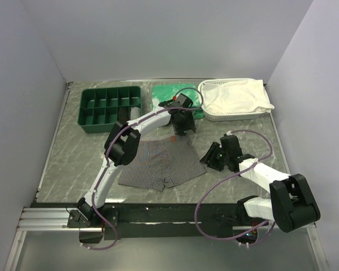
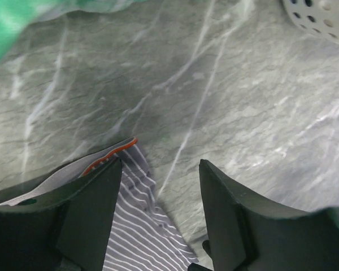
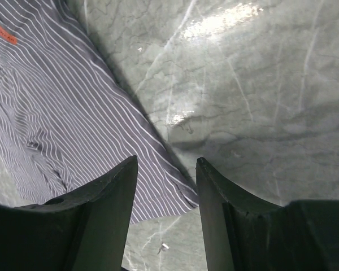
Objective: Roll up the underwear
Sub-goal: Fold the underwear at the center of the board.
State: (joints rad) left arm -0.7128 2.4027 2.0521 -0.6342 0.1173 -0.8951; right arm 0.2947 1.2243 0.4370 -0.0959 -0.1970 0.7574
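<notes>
Right wrist | underwear point(image 3: 73, 113) orange tag point(image 3: 1, 31) text unreadable | right hand point(image 3: 166, 164) parted, empty | left hand point(image 2: 161, 169) parted, empty

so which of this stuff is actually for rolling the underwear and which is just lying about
For the job:
- underwear
- left fingers, open by its waistband
- right fingers, open over its side edge

Just lying about:
- green divider tray
- green cloth
- white cloth in the white basket

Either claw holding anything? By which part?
Nothing is held: left claw stands open over the waistband corner of the underwear, right claw open over its side edge; neither pinches fabric.
</notes>
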